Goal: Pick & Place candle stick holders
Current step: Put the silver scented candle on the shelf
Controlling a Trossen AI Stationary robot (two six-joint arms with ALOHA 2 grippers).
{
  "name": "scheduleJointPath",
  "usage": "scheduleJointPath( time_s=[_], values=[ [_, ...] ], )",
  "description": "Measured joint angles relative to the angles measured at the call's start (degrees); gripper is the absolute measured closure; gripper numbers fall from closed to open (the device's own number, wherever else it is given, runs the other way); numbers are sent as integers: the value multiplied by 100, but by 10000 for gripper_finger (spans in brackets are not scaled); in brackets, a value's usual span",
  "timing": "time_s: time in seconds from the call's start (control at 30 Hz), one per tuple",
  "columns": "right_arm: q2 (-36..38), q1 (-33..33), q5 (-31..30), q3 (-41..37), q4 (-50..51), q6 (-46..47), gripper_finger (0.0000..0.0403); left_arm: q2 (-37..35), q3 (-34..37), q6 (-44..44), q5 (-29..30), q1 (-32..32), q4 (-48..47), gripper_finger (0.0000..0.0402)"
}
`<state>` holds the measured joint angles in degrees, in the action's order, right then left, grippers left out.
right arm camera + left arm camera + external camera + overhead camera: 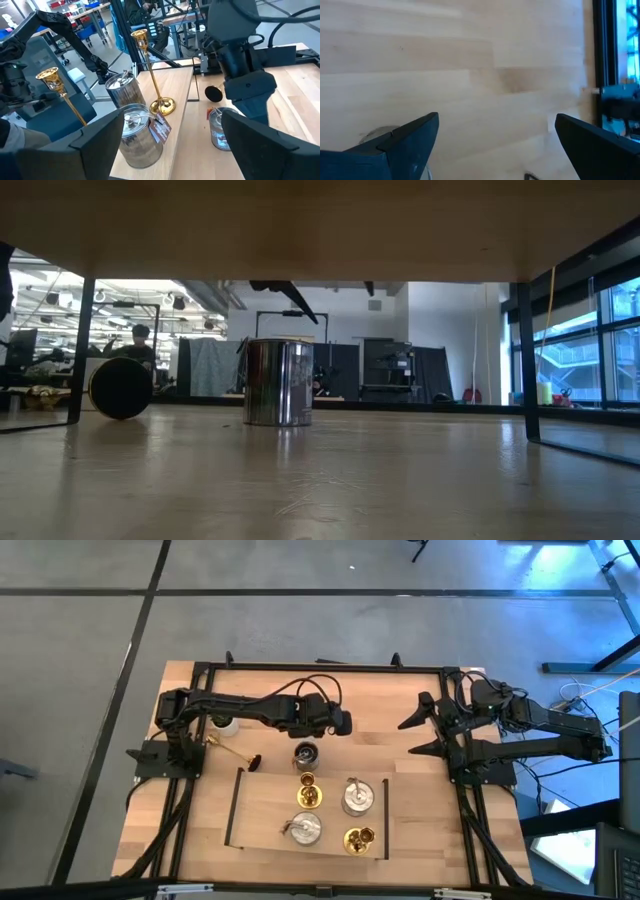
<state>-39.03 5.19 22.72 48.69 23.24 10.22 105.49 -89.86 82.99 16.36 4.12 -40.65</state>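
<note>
Over the desk [400, 755] middle my left jaws [342, 723] hang parted, just beside a grey holder [305, 754]. Four holders stand within the black frame [238, 810]; one gold holder [232, 752] lies toppled by my left base. My right jaws [420, 730] wait, parted.
</note>
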Motion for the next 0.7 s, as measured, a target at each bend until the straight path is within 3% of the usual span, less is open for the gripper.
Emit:
scheduleJointPath(
  time_s=[0.33, 0.7],
  values=[
    [-12, -2, 0, 0, 4, 4, 65, 63, 0, -372, -57, -26, -60, 4],
    [-12, -2, -1, 0, 5, 2, 66, 96, 35, -690, -724, 6, -302, 2]
  ],
)
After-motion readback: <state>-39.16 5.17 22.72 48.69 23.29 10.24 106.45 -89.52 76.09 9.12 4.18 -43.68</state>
